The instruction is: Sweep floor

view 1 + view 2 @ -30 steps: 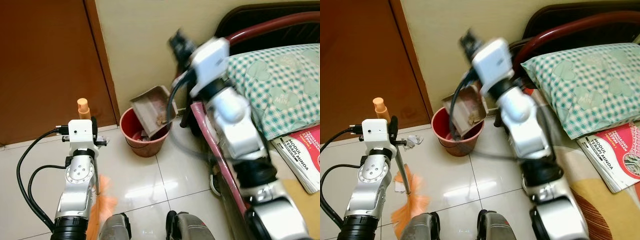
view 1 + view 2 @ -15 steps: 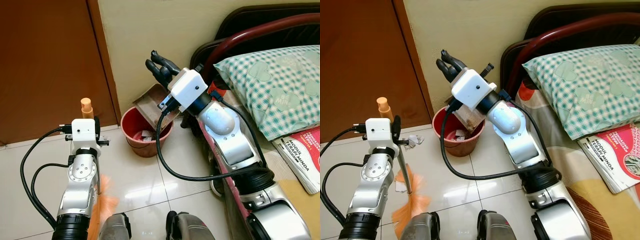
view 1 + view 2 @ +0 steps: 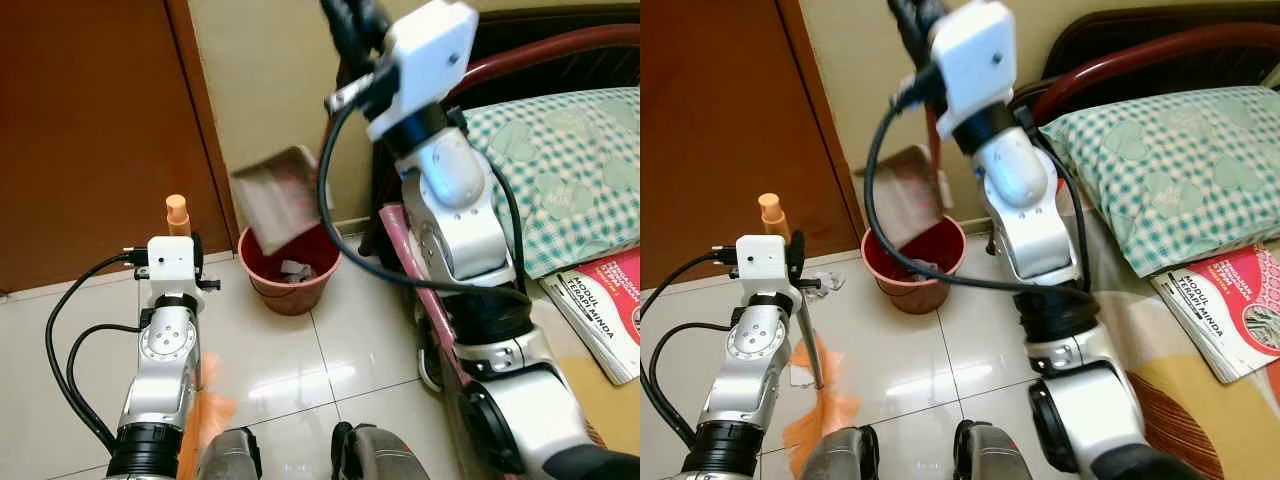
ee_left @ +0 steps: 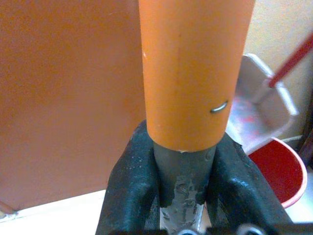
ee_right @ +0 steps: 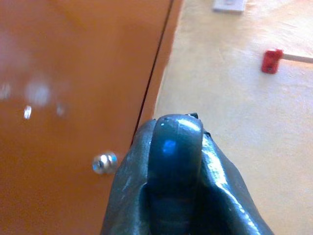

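The right arm is raised high, its pincer [image 3: 345, 15] near the top of the head views and clenched on a red handle; this appears to be the handle of the dustpan [image 3: 275, 197], though the join is blurred. The grey dustpan hangs tilted just above the red bucket [image 3: 290, 275], which stands on the tiled floor [image 3: 330, 360] against the cream wall [image 3: 270, 90], between the brown door [image 3: 90, 130] on the left and the bed [image 3: 1200, 330] on the right. Bits of litter lie inside the bucket.

The left pincer [image 4: 181, 191] is low on the left, grasping the broom [image 3: 810, 340] by its grey shaft just under the orange grip, both fingers [image 4: 132, 186] pressed against it. The broom stands nearly upright, with its orange bristles resting on the floor near the robot's feet.

On the bed lie a green checked pillow [image 3: 1160, 160] and, nearer, a red booklet [image 3: 1230, 310].
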Controlling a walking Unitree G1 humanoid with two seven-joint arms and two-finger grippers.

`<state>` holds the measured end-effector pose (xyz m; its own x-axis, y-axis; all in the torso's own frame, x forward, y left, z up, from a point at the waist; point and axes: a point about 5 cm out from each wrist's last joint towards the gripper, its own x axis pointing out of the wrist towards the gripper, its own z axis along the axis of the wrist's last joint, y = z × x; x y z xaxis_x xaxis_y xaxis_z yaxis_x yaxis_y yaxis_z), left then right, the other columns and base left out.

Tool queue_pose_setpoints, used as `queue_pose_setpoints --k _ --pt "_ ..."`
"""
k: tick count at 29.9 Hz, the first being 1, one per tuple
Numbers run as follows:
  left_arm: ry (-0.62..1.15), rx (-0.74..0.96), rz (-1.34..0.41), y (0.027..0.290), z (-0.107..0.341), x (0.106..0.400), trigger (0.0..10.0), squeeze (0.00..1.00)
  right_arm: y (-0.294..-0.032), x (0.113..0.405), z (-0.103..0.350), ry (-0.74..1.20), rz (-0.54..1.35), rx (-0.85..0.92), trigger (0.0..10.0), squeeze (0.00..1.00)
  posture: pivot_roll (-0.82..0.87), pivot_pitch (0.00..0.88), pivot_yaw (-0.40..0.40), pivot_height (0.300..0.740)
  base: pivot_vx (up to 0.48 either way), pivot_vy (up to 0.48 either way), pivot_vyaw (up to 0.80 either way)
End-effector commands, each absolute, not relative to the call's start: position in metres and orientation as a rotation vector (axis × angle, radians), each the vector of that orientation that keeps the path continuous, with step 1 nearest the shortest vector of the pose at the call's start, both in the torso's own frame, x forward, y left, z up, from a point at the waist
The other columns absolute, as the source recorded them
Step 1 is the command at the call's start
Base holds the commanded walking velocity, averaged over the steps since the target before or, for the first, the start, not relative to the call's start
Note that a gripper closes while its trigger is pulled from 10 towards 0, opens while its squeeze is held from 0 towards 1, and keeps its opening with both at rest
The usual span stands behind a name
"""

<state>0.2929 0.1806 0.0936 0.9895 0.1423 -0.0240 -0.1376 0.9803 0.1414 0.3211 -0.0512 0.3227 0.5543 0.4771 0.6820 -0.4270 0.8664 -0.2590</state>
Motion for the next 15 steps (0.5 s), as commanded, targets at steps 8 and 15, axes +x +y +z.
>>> queue_pose_setpoints --k 8,15 --pt "0.107 0.2 0.272 0.212 0.077 0.273 10.0 0.0 -0.054 0.323 0.309 -0.644 0.505 0.294 10.0 0.0 0.0 0.08 -0.064 0.74 0.0 0.0 0.0" --pt "0.119 0.212 0.266 0.212 0.075 0.268 10.0 0.0 -0.047 0.322 0.271 -0.46 0.519 0.39 10.0 0.0 0.03 0.093 -0.056 0.74 0.0 0.0 0.0"
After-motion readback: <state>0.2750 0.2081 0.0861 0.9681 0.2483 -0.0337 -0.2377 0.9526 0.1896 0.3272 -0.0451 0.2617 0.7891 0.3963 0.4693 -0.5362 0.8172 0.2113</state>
